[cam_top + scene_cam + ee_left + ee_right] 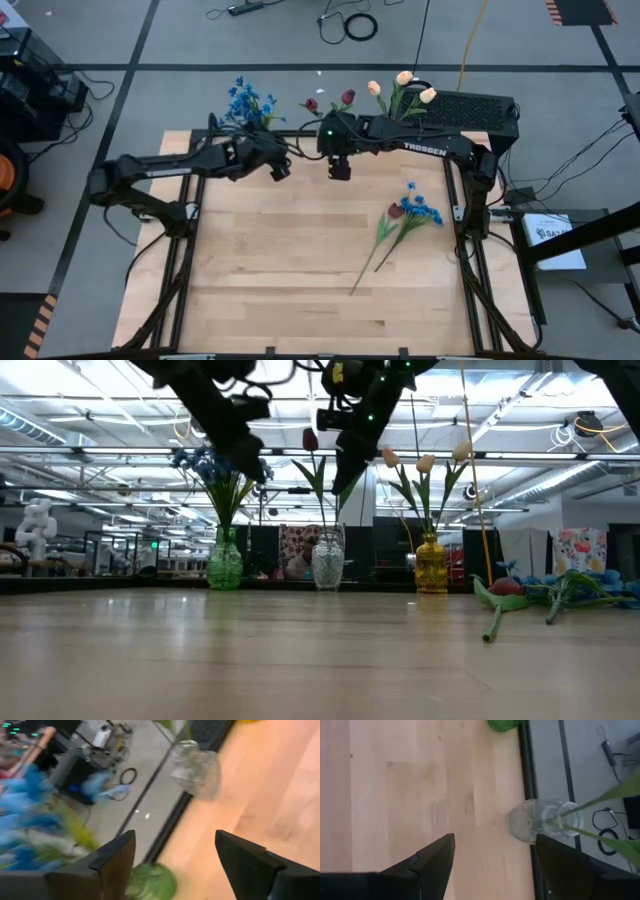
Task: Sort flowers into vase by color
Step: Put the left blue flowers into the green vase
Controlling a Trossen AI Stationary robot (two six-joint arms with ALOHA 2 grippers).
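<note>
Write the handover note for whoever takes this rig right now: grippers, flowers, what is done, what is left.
Left gripper: open, empty, raised near the green vase holding the blue flowers.
Right gripper: open, empty, raised near the clear vase holding the dark red tulips.
Cream-yellow tulips stand in the yellow vase.
All three vases line the table's far edge.
Left: one red tulip and one blue stem lie together on the table's right side, for the clear and green vases.

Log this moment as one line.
left hand open, empty, by green vase | right hand open, empty, by clear vase | two flowers remaining
</note>
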